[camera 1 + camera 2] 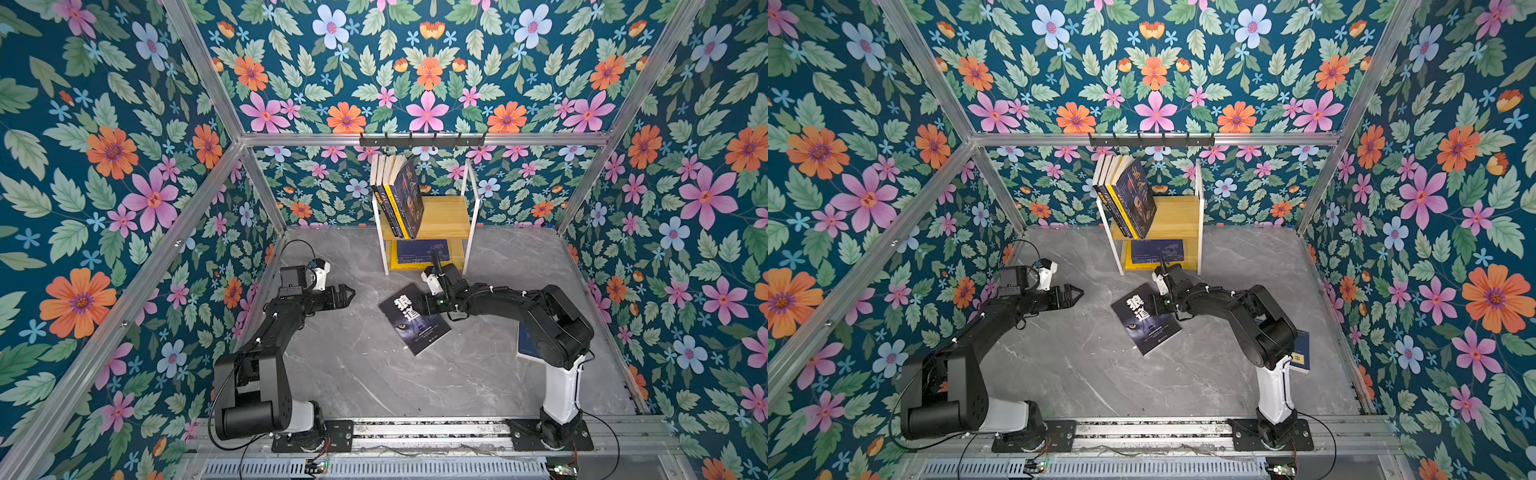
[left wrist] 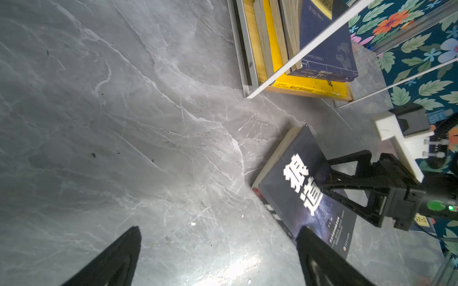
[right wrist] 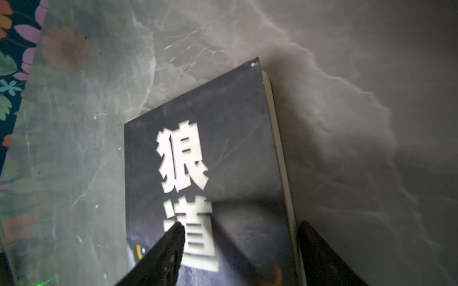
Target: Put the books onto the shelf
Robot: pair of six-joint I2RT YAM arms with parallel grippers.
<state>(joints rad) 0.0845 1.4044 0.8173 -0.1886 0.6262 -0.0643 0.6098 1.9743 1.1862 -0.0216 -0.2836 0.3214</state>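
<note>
A black book with a wolf eye (image 1: 415, 322) (image 1: 1144, 320) lies flat on the grey table, cover up. My right gripper (image 1: 420, 306) (image 3: 241, 224) is open at its page edge: one finger (image 3: 171, 247) hovers over the cover and the other is beyond the edge, over the table. The left wrist view shows this book (image 2: 292, 188) and the right gripper (image 2: 326, 173). My left gripper (image 1: 351, 296) (image 2: 219, 229) is open and empty, left of the book. The shelf (image 1: 446, 216) (image 1: 1179, 216) holds several leaning books (image 1: 399, 195) on top and a navy one on a yellow one (image 1: 420, 251) below.
Another navy book (image 1: 524, 347) (image 1: 1302, 353) lies on the table behind my right arm's base, mostly hidden. A black hook rail (image 1: 422, 141) hangs on the back bar above the shelf. Flowered walls close in the table on three sides.
</note>
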